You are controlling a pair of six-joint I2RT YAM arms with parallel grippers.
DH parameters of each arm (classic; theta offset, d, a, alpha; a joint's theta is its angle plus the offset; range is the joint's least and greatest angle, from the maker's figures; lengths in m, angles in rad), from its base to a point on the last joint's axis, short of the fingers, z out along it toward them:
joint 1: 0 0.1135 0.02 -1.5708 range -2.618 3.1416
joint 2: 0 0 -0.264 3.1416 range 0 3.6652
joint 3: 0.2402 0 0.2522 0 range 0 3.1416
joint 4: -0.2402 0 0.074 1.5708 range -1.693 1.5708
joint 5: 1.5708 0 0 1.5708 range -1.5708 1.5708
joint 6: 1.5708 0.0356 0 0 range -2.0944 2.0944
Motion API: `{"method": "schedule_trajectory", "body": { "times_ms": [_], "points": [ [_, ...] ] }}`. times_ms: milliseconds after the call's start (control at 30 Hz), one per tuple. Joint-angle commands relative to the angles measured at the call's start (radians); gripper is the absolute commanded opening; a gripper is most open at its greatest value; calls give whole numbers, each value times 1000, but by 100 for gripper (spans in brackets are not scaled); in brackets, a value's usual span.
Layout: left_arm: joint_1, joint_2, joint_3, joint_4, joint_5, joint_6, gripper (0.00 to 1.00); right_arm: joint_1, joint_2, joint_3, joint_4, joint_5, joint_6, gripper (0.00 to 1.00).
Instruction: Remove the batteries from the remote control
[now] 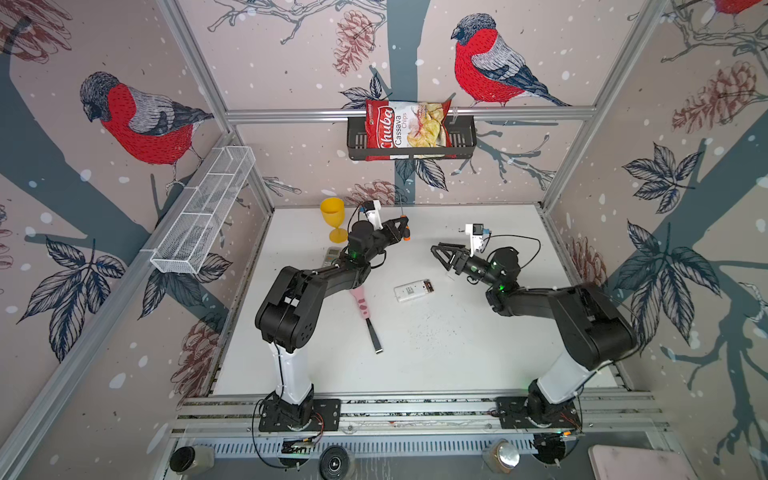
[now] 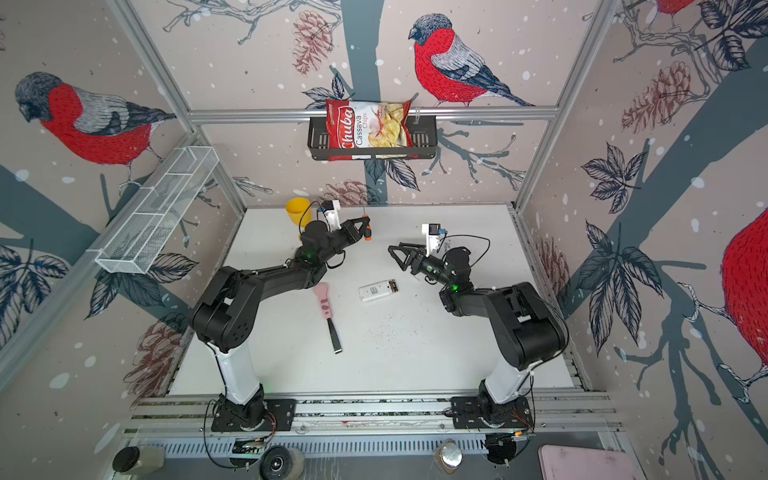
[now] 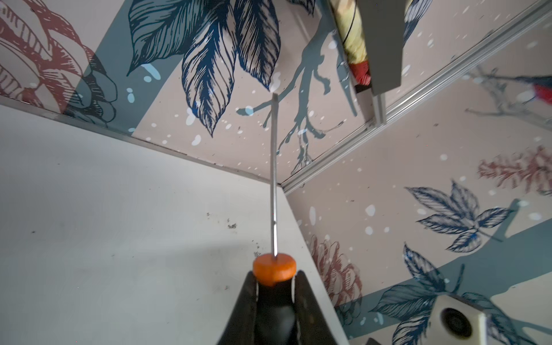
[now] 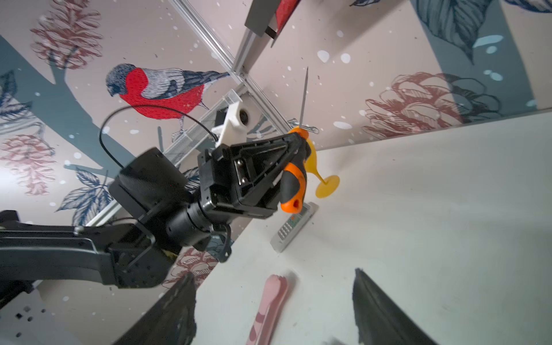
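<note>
1. Remote control (image 1: 411, 291), white, is lying flat near the middle of the table (image 1: 457, 357), between the two arms, and no tool is touching it.
2. Its end toward the right arm is standing uncovered, and the batteries (image 1: 428, 286) are sitting inside this compartment, dark with a coppery shine; how many they are, I cannot tell.
3. The left tool (image 1: 404, 228) is hanging raised over the back of the table, pinching the orange-and-black screwdriver (image 4: 294, 182) by its handle, with the thin metal shaft sticking out beyond the jaws.
4. The right tool (image 1: 439, 250) is hovering above the table behind the remote control, with its jaws spread and nothing between them.
5. A second remote (image 4: 294, 227) is lying beside the yellow goblet (image 1: 332, 212), partly under the left arm.
6. A pink utensil (image 1: 360, 301) with a black handle is lying left of the remote control, apart from it.
</note>
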Motion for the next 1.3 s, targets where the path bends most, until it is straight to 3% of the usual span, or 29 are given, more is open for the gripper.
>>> {"method": "schedule_trajectory", "body": {
  "times_ms": [0, 400, 700, 1267],
  "points": [
    [1, 18, -58, 341, -19, -149, 0, 26, 53, 51, 142, -32, 47, 82],
    [1, 26, -207, 585, -98, -282, 0, 95, 278, 302, 118, -11, 105, 75],
    [-2, 34, -206, 599, -100, -291, 0, 122, 354, 376, 138, -13, 137, 70],
    [-29, 48, -202, 590, -130, -260, 0, 137, 428, 448, 237, -65, 221, 45]
  ]
}}
